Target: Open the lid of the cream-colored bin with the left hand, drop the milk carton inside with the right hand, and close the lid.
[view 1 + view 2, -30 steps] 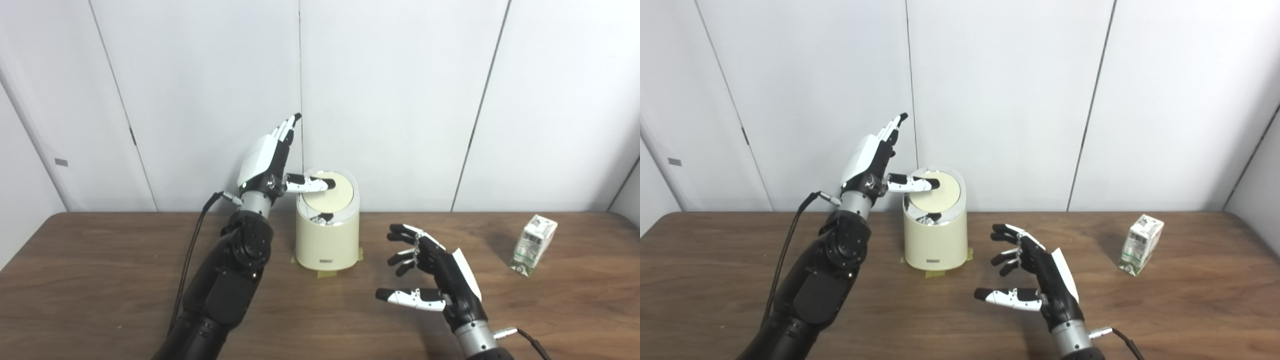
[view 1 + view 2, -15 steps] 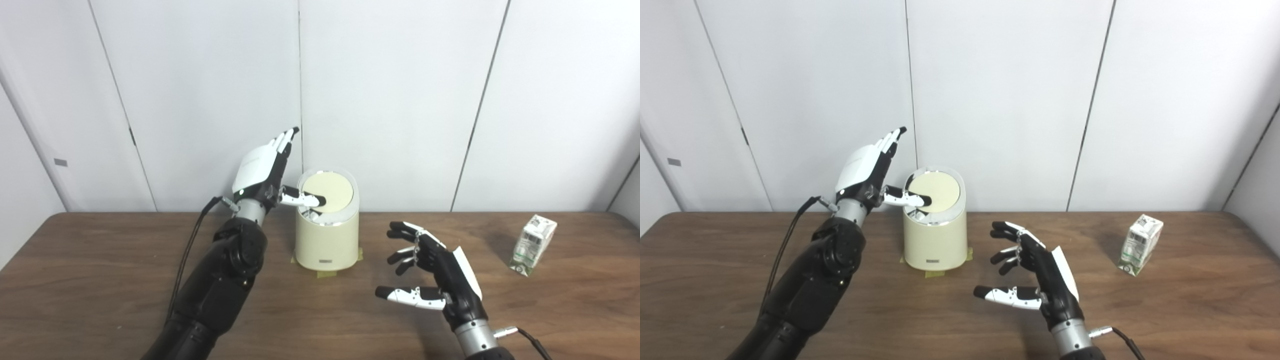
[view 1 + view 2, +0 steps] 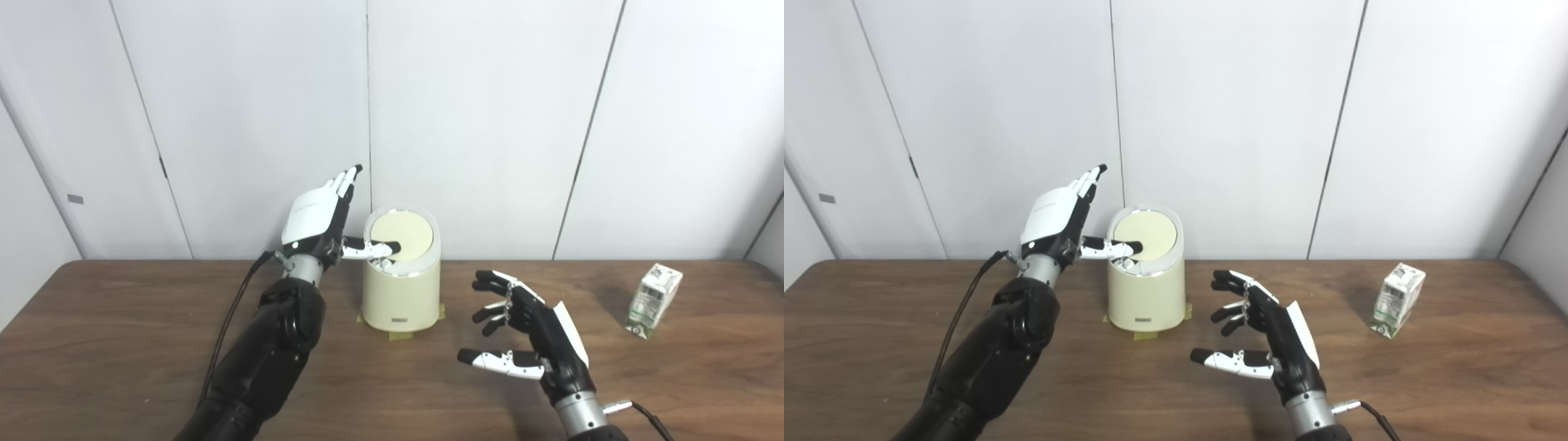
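On wood-grain table (image 3: pixel 122 343): rounded cream bin (image 3: pixel 401 294); left hand (image 3: pixel 318 214), right hand (image 3: pixel 530 343) fingers spread, empty.

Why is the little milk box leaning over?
The milk carton at the table's right end tilts right instead of standing straight; why isn't visible. The bin's lid looks tipped too, under the left hand's thumb.

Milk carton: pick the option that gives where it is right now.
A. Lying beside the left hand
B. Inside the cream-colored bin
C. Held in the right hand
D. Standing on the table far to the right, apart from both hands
D: the milk carton stands on the table near its right end, well clear of the open right hand, which holds nothing.
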Available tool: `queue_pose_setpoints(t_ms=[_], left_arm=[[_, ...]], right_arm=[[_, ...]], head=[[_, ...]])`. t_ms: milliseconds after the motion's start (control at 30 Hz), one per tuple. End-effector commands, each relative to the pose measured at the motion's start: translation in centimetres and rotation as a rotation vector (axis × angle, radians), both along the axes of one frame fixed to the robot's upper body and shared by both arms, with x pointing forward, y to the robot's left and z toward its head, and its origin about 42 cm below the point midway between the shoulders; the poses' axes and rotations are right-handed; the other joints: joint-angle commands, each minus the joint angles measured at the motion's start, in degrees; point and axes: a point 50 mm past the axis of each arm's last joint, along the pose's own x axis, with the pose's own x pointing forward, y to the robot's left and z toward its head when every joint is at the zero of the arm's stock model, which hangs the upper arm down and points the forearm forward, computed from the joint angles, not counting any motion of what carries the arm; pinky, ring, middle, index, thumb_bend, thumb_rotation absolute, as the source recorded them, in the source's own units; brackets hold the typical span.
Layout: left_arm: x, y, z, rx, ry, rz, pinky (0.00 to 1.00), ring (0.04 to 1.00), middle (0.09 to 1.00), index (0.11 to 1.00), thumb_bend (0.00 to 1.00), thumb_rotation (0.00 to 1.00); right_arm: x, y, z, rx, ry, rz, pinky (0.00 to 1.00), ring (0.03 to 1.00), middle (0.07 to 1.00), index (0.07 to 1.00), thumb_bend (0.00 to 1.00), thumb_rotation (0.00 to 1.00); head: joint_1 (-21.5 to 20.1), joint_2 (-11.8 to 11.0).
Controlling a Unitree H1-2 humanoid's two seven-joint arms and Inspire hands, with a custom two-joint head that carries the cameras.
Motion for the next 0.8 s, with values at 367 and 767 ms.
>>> queue_pose_setpoints(t_ms=[367, 767], left_arm=[[0.4, -1.1, 4.0, 0.404, -0.124, 0.016, 0.87, 0.970, 0.993, 1.000, 1.00, 0.26], [-0.4, 0.0, 5.9, -0.275, -0.053, 0.001, 0.77, 0.932, 0.981, 1.000, 1.00, 0.45]], right_arm=[[0.5, 0.3, 2.0, 0.013, -0.090, 0.026, 0.41, 0.540, 0.757, 0.785, 0.59, 0.06], [0.4, 0.3, 1.8, 0.013, -0.067, 0.032, 0.41, 0.547, 0.761, 0.789, 0.59, 0.11]], head=[[0.33, 0.30], [0.74, 0.18]])
